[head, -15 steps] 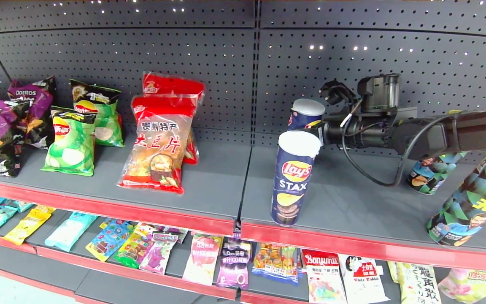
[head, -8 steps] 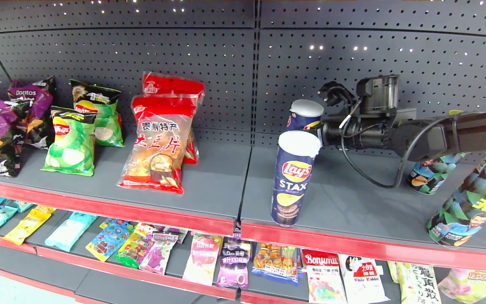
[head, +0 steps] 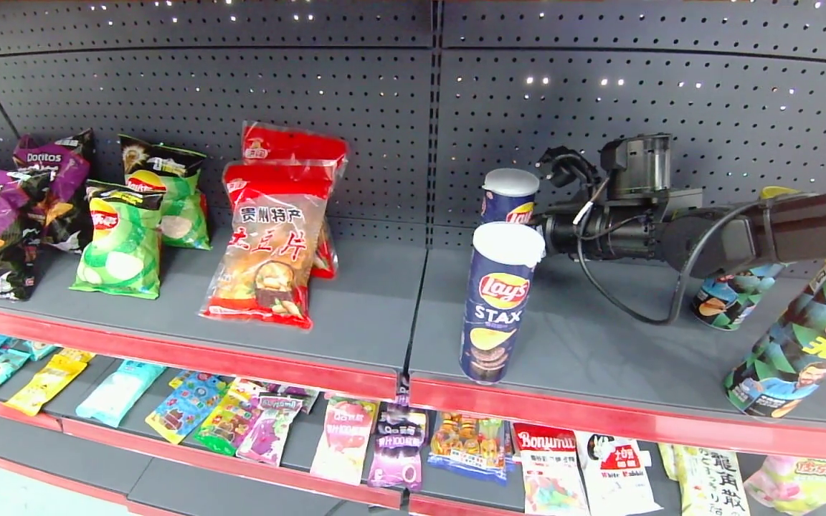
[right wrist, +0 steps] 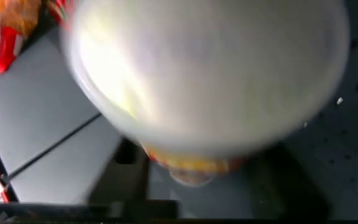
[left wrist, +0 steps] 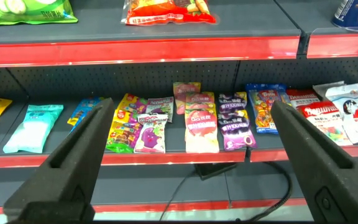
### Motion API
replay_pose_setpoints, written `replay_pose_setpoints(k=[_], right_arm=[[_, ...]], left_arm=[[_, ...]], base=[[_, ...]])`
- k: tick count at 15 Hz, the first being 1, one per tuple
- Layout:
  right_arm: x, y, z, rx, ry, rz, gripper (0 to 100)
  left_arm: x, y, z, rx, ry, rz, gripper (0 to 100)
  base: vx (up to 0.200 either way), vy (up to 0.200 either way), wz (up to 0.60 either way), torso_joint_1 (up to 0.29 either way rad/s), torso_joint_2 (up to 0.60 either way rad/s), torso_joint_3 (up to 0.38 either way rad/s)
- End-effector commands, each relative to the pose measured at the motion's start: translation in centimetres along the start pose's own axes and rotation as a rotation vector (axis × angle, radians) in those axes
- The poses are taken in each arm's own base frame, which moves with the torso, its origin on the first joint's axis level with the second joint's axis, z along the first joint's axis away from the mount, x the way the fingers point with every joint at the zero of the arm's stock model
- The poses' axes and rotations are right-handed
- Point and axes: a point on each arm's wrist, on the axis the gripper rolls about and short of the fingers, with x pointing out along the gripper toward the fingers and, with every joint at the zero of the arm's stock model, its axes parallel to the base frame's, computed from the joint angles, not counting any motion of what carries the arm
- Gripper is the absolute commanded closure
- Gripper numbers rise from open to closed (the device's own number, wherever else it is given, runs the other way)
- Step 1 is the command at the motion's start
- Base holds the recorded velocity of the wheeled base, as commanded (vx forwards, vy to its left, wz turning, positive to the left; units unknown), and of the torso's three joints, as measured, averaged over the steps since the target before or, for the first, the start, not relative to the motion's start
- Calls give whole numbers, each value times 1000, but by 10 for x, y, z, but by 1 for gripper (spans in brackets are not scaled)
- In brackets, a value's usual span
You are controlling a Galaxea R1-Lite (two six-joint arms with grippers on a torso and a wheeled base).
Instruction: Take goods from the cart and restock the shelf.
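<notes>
right pincer (head: pixel 536 231) letting go of the blue chip can (head: pixel 509 195) | we see it upright, long axis vertical, toward the back edge of the shelf (head: pixel 599 344), straight behind the front can (head: pixel 499 301) | can't tell if its base touches down | left pincer (left wrist: pixel 190 155) spread apart, well off

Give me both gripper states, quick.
Left gripper: open, holding nothing.
Right gripper: opening, letting go of the rear blue chip can.

Head facing shelf (head: pixel 585 344), right wrist — against can (right wrist: pixel 204 74)
</notes>
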Motion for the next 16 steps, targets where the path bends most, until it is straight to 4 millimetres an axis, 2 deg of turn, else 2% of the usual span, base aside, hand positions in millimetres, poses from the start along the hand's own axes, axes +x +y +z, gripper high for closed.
replay_pose_setpoints(k=[1, 6, 8, 15, 16], right_arm=[[0, 1, 1, -7, -21, -3, 0], [-6, -1, 4, -10, -35, -13, 0], [-15, 1, 5, -10, -36, -16, 0], [-73, 6, 2, -2, -52, -101, 0], [-77, 7, 3, -3, -54, -105, 0]], left_arm=[[0, 0, 0, 0, 0, 0, 0], [0, 0, 0, 0, 1, 0, 0], [0, 0, 0, 0, 1, 0, 0], [0, 0, 0, 0, 1, 0, 0], [0, 0, 0, 0, 1, 0, 0]], base=[[0, 0, 0, 0, 0, 0], [0, 0, 0, 0, 0, 0], [0, 0, 0, 0, 0, 0], [0, 0, 0, 0, 0, 0], [0, 0, 0, 0, 0, 0]])
